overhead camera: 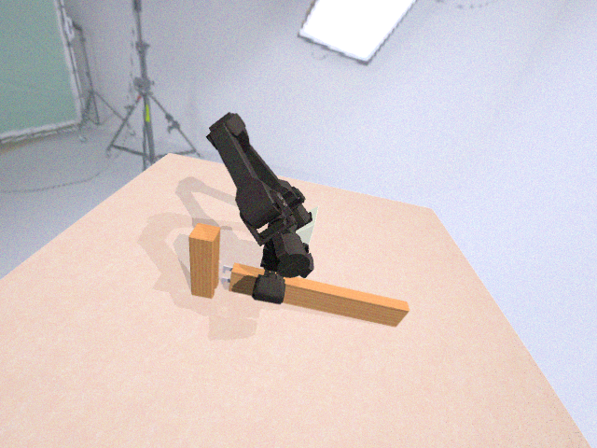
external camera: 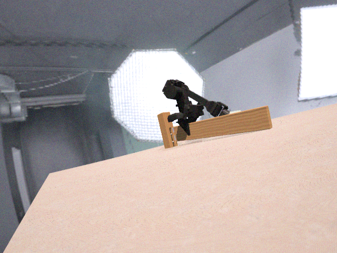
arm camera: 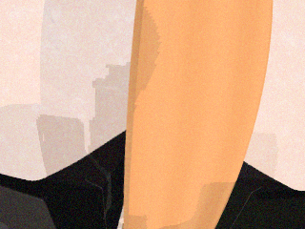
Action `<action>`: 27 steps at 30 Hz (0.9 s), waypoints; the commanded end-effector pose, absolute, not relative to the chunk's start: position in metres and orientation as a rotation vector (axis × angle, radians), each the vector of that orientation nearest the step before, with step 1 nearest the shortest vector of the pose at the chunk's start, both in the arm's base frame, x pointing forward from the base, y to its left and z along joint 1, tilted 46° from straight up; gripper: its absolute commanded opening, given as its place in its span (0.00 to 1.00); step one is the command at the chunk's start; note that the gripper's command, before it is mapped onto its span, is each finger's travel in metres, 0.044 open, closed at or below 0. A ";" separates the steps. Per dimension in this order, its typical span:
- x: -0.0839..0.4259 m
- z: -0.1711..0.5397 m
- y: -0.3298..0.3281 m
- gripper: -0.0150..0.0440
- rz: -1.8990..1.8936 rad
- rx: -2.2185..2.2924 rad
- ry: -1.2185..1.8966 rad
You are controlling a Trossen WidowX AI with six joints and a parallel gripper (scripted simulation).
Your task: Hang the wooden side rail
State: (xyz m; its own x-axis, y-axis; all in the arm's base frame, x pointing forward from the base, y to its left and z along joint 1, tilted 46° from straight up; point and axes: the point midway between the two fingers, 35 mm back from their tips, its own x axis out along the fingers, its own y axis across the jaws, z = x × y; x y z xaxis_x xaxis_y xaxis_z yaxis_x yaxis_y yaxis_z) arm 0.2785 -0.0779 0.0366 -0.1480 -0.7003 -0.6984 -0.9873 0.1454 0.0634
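The wooden post [overhead camera: 204, 265] [external camera: 165, 132] stands upright on the table, its slotted face toward the rail. The wooden rail [overhead camera: 344, 301] [external camera: 231, 124] [arm camera: 195, 86] lies lengthwise away from it, far end low at the table top, hook end looking slightly raised. The steel hooks [overhead camera: 227, 268] point at the post; in the top view a small gap shows between their tips and the post. The slot's pins are too small to make out clearly. My gripper [overhead camera: 272, 283] [external camera: 187, 127] [arm camera: 183, 191] is shut on the rail near its hook end, fingers on both sides; one finger is mostly hidden behind the rail in the top view.
A pale green panel [overhead camera: 310, 230] shows partly behind the arm. The arm reaches over the rail from the table's back side, with its wrist close to the top of the post in the exterior view. The table's [overhead camera: 337, 385] [external camera: 163, 204] edges lie beyond the post and the rail's far end.
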 end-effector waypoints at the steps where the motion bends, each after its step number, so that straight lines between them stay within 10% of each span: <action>1: 0.284 0.040 -0.076 0.25 0.712 -1.615 1.894; 27: 0.282 0.042 -0.078 0.25 0.712 -1.615 1.895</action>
State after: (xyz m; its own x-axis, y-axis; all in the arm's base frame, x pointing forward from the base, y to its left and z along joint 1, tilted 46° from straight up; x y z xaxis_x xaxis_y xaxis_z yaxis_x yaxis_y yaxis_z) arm 0.2795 -0.0793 0.0383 -0.1465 -0.7008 -0.6982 -0.9875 0.1456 0.0610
